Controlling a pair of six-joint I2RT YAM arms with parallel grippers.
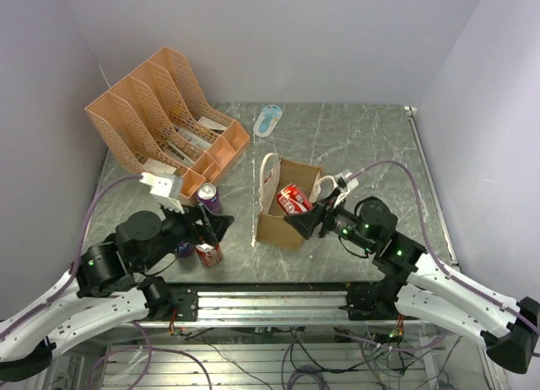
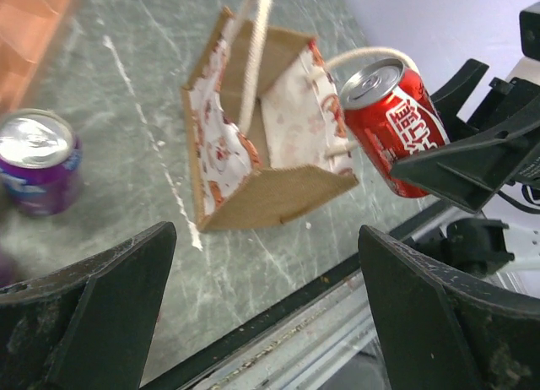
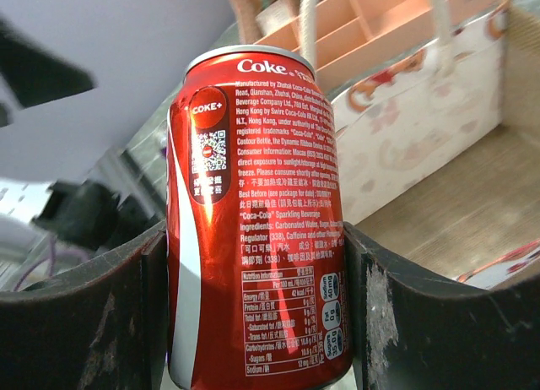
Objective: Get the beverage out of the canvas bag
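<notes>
Right gripper (image 1: 310,218) pinches the Coke can (image 1: 293,198) at the 3 o'clock rim of the canvas bag (image 1: 277,231). Raise it clear of the loop handles (image 1: 268,166) before withdrawing toward 4 o'clock. Left gripper (image 1: 208,227) hangs spread.

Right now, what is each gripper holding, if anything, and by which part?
The right gripper clamps the red Coke can across the sides of its lower body. The left gripper is open and holds nothing.

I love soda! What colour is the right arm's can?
Red metal can, white lettering; best in right wrist view.
</notes>
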